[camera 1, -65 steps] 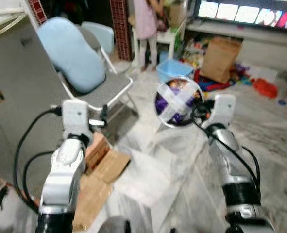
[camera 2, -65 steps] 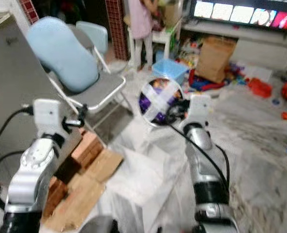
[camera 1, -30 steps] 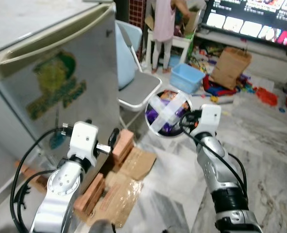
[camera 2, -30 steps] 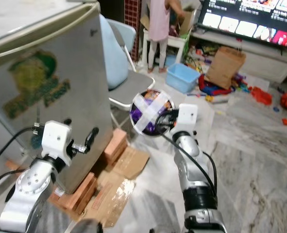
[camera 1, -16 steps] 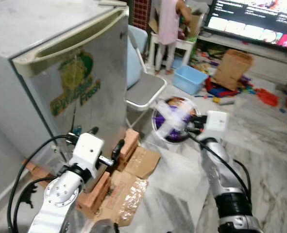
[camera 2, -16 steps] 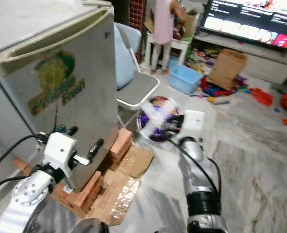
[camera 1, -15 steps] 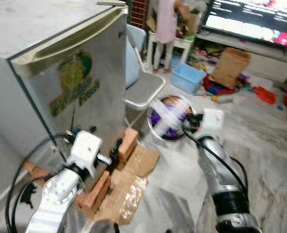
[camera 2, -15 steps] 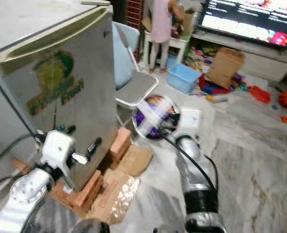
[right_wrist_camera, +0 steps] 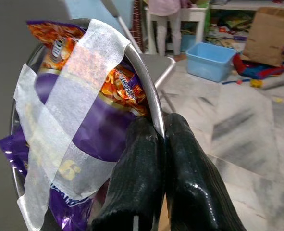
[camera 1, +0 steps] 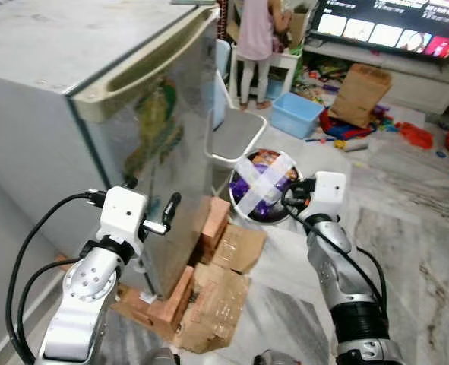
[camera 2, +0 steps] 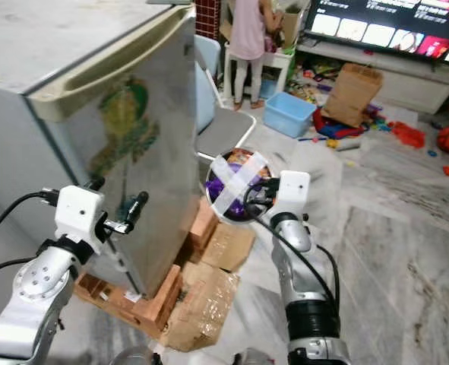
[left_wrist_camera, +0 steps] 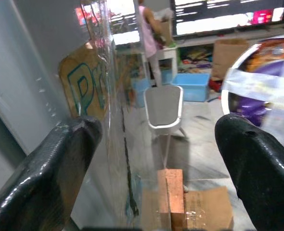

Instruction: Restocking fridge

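Right wrist view has the right gripper (right_wrist_camera: pixel 157 144) pinched tight on the steel rim of the snack bowl (right_wrist_camera: pixel 84 125), a round bowl of purple and orange packets held in by crossed white tape. Seen from the head, the bowl hangs just off the fridge's (camera 1: pixel 80 114) front corner, beside its closed door (camera 1: pixel 159 144). The left gripper (camera 1: pixel 169 207) is the nearer one to that door, fingers spread wide and holding nothing, close against the door's lower face. The door's long top handle (camera 1: pixel 144 57) lies well above it, so opening likely means reaching up first.
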### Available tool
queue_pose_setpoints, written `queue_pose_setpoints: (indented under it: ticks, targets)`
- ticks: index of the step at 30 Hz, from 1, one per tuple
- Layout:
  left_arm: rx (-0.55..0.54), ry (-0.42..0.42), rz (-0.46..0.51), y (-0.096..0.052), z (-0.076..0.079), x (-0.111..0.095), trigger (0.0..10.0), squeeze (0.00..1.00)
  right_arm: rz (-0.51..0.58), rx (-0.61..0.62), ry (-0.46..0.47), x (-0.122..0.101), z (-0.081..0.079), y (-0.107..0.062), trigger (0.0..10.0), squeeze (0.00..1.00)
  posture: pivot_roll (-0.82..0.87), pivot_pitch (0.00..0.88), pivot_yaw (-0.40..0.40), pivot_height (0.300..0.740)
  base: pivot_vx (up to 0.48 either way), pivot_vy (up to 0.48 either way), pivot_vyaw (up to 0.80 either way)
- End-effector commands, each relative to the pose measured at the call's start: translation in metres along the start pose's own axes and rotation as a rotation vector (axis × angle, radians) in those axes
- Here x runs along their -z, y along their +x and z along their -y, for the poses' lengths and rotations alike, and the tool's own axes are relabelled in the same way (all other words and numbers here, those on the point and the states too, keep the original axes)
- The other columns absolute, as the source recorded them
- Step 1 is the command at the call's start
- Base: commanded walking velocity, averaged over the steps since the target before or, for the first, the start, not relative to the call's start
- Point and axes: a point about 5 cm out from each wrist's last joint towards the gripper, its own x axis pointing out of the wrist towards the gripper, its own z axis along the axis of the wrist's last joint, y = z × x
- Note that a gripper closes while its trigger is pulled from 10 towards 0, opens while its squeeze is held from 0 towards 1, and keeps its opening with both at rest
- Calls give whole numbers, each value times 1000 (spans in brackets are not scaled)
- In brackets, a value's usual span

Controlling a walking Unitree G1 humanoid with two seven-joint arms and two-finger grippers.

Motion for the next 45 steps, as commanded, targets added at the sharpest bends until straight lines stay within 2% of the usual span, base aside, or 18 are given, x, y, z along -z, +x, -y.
queue_pose_setpoints:
  ticks: [1,2,4,11,12,14,18,19,26,31,32,36,37,38,39,41,42,45]
  targets:
    - [68,-37,1,-3,9,0,10000,0,25,55,-9,-8,15,-1,10000,0,62,0,-43,740,0,0,0]
    - [116,-62,2,-6,13,0,10000,0,21,61,-11,-7,16,-1,10000,0,63,0,-44,740,0,0,0]
    - [174,-54,-6,-12,17,1,10000,0,16,67,-10,-6,18,-2,10000,0,68,0,-48,740,0,0,0]
    - [153,4,-82,-27,6,18,10000,0,-40,53,-3,4,18,-10,10000,0,74,0,-49,740,0,0,0]
    - [49,14,-106,-28,-7,25,10000,0,-61,37,-10,8,17,-14,10000,0,75,0,-47,740,0,0,0]
    - [-74,5,-137,-27,-23,32,10000,0,-99,38,-16,13,18,-19,10000,0,71,0,-45,740,0,0,0]
    - [-125,-34,-148,-22,-32,33,10000,0,-114,39,-14,13,18,-25,10000,0,65,0,-43,740,0,0,0]
    - [-170,-61,-141,-15,-40,30,10000,0,-129,36,-10,12,20,-32,10000,0,56,0,-43,740,0,0,0]
    - [-319,-118,-148,4,-55,31,10000,0,-157,50,6,14,28,-49,10000,0,25,0,-30,740,0,0,0]
    - [-241,-150,-125,25,-41,23,10000,0,-165,63,40,13,29,-54,10000,0,17,0,-26,740,0,0,0]
    - [-167,-120,-115,34,-32,18,10000,0,-167,63,40,13,28,-55,10000,0,15,0,-25,740,0,0,0]
    - [-71,-86,-111,44,-20,13,10000,0,-171,73,39,12,28,-56,10000,0,12,0,-27,740,0,0,0]
    - [8,-71,-108,47,-9,10,10000,0,-176,83,44,12,29,-56,10000,0,12,0,-27,740,0,0,0]
    - [103,-31,-104,48,3,8,10000,0,-183,90,48,13,30,-57,10000,0,12,0,-27,740,0,0,0]
    - [131,-17,-102,47,6,8,10000,0,-186,93,48,13,30,-57,10000,0,13,0,-27,740,0,0,0]
    - [261,13,-106,45,25,6,10000,0,-199,122,49,15,33,-59,10000,0,15,0,-27,740,0,0,0]
    - [261,13,-106,45,25,6,10000,0,-199,122,49,15,33,-59,10000,0,15,0,-27,740,0,0,0]
    - [380,2,-98,41,43,2,10000,0,-205,164,62,16,39,-60,10000,0,15,0,-26,740,0,0,0]
